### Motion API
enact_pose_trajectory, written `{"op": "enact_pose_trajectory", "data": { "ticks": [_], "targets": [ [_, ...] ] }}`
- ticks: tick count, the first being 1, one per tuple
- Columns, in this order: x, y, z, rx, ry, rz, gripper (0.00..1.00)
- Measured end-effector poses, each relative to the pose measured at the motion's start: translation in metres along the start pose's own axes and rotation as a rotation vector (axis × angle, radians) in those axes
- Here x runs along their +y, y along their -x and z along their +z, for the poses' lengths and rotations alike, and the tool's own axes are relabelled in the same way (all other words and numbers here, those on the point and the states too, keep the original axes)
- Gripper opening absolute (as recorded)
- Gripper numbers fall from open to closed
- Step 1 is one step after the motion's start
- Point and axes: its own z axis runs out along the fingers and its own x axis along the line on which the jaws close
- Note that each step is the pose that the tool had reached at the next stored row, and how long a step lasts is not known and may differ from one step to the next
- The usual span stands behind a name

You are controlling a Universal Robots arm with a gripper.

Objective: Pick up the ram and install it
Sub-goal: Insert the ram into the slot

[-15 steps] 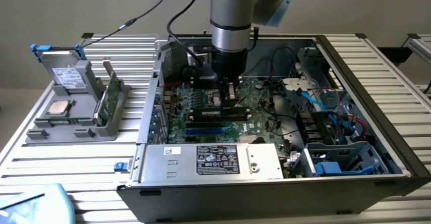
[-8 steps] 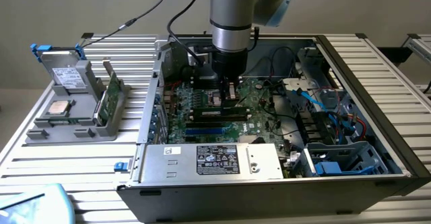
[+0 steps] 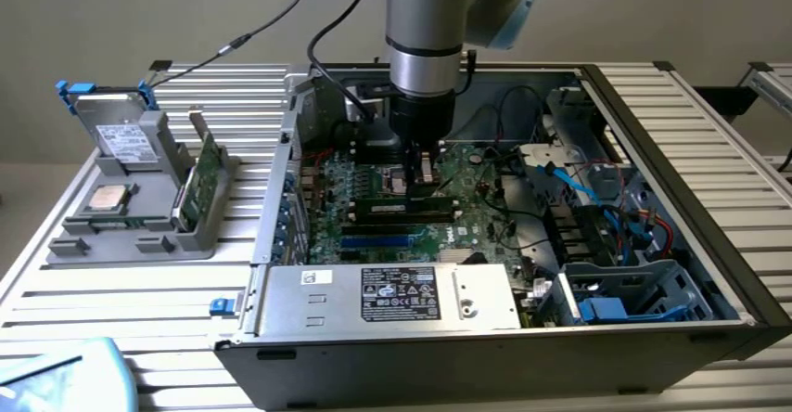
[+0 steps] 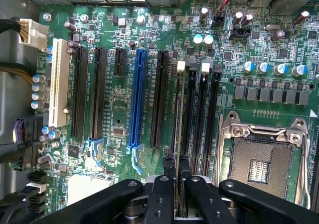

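My gripper is down inside the open computer case, over the green motherboard. It is shut on the ram, which I see edge-on in the wrist view as a thin dark strip running from between the black fingers along a black memory slot with a white clip. In the exterior view the ram lies lengthwise just below the gripper, at the memory slots. I cannot tell whether it is fully pressed into the slot.
The empty processor socket lies beside the memory slots, and a blue slot on the other side. A silver power supply fills part of the case front. On the exterior view's left, a grey holder carries a green board, a silver chip and a drive.
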Motion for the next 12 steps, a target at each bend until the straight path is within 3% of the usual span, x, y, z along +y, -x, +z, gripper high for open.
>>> {"op": "enact_pose_trajectory", "data": {
  "ticks": [12],
  "targets": [
    [-0.001, 0.0, 0.0003, 0.0, 0.0, 0.0, 0.14]
  ]
}}
